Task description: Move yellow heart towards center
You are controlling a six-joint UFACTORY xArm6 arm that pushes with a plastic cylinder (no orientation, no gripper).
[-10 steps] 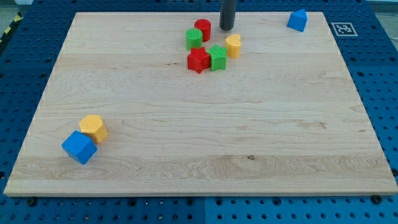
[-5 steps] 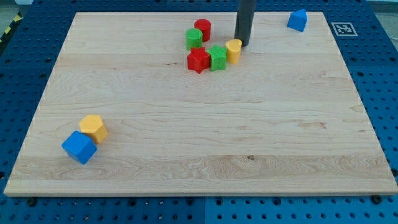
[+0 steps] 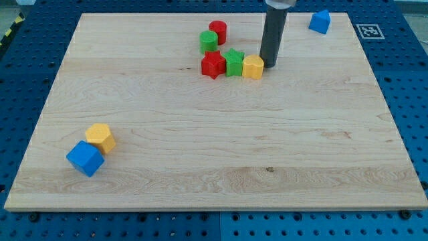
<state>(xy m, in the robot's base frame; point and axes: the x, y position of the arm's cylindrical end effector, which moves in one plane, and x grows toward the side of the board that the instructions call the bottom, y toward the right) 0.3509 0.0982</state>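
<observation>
Rod [image 3: 273, 33] top cut off; my tip [image 3: 269, 64] touches yellow heart [image 3: 253, 67].

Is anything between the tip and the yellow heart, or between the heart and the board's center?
Nothing visible. My tip sits right against the yellow heart on the view's right. The green star touches the heart's left, off the path down toward the center.
</observation>
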